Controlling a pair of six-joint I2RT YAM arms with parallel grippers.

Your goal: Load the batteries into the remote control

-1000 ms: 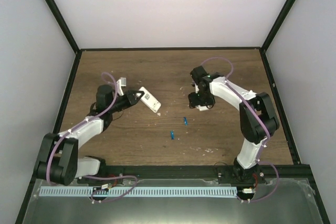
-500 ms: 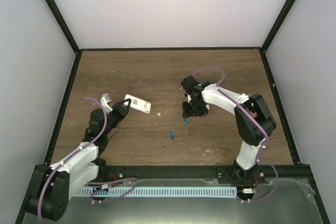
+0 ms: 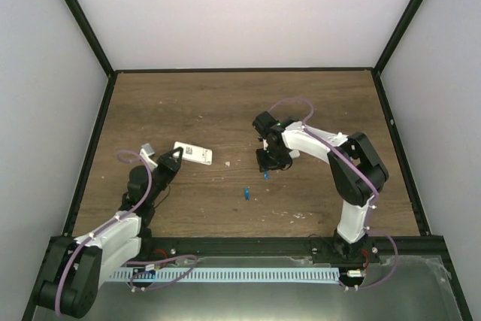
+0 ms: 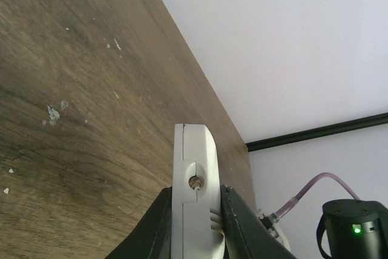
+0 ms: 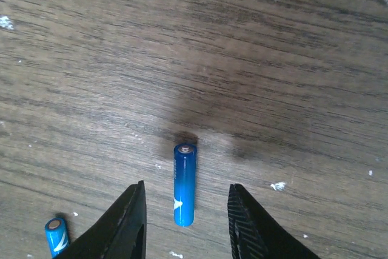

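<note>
Pinching the remote control [image 4: 194,174], the left hand [image 4: 195,210] points forward; the right hand [image 5: 187,189], half-spread, straddles a battery [image 5: 184,177].

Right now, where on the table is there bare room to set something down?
The far strip of table along the back wall is bare, as is the right side beyond the right arm. Crowded: the middle, where the right fingers straddle one battery, the other battery lies nearer, and the left fingers hold the remote.

There are two blue batteries [image 3: 265,174] [image 3: 246,194], one white remote control [image 3: 193,153], one bench [image 3: 225,103], one left gripper [image 3: 178,158] and one right gripper [image 3: 267,164].
</note>
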